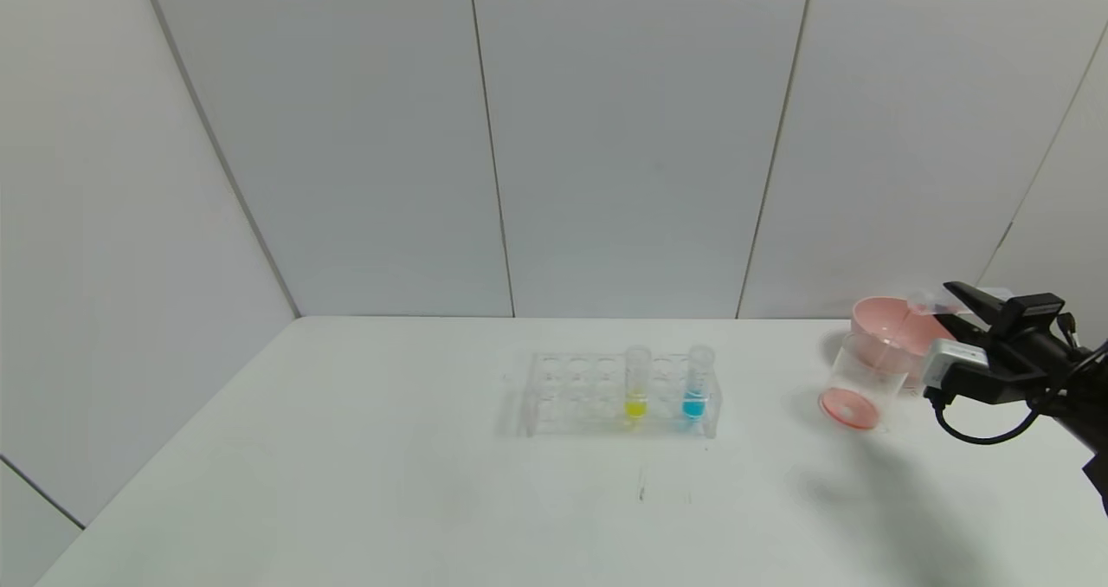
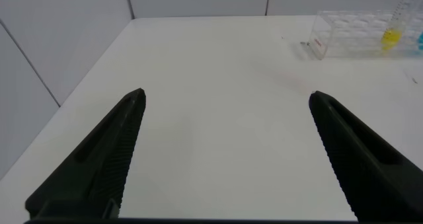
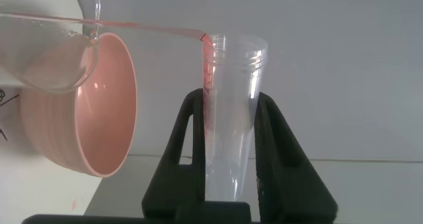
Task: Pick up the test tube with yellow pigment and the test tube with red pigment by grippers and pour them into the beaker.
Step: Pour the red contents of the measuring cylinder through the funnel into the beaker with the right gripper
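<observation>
The right hand [image 3: 228, 145] grips the test tube with red pigment [image 3: 231, 105] (tipped, mouth above the beaker [image 1: 861, 383]); the left hand [image 2: 225, 158] gapes.

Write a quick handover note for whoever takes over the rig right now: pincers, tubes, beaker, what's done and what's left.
Right pincer: shut on the test tube with red pigment, tipped over the beaker; red liquid already lies in the beaker's bottom.
Left pincer: open, idle above the bare table.
Test tube with yellow pigment: untouched, upright in the rack, beside the blue tube.
Pink bowl: behind the beaker.
Left: finish the red pour, then pour yellow.
</observation>
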{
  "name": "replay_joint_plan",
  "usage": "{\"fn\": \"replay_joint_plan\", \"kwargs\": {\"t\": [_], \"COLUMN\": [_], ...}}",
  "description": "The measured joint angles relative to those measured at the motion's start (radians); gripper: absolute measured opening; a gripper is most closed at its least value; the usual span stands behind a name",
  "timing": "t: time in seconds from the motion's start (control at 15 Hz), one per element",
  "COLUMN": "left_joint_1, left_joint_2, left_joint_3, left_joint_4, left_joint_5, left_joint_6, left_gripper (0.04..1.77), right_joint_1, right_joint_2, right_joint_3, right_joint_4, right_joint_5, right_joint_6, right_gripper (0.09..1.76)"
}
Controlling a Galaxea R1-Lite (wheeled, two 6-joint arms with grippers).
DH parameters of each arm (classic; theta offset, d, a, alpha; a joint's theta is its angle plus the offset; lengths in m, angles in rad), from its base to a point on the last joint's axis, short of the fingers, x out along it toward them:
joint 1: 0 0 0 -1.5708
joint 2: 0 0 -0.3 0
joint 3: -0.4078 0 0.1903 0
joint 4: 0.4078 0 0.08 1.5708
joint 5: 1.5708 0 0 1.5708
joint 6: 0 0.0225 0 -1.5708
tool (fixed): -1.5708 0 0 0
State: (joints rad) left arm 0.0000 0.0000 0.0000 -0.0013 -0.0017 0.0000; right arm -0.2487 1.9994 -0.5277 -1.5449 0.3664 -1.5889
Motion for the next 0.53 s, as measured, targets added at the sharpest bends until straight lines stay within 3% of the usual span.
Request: {"fn": "replay_joint_plan", "kwargs": {"t": [0.53], "left_joint_1": [0.000], "left_joint_2": [0.000], "left_joint_3": [0.000], "left_joint_4": [0.000], "left_joint_5": [0.000], "left_joint_6": [0.000], "left_gripper": [1.76], "right_joint_1": [0.007], "right_joint_2": [-0.002], "right_joint_3": [-0.013], "right_joint_4": [0.000], "right_joint_5": [-0.002], "right_joint_6": [-0.035], "right_gripper": [0.50]}}
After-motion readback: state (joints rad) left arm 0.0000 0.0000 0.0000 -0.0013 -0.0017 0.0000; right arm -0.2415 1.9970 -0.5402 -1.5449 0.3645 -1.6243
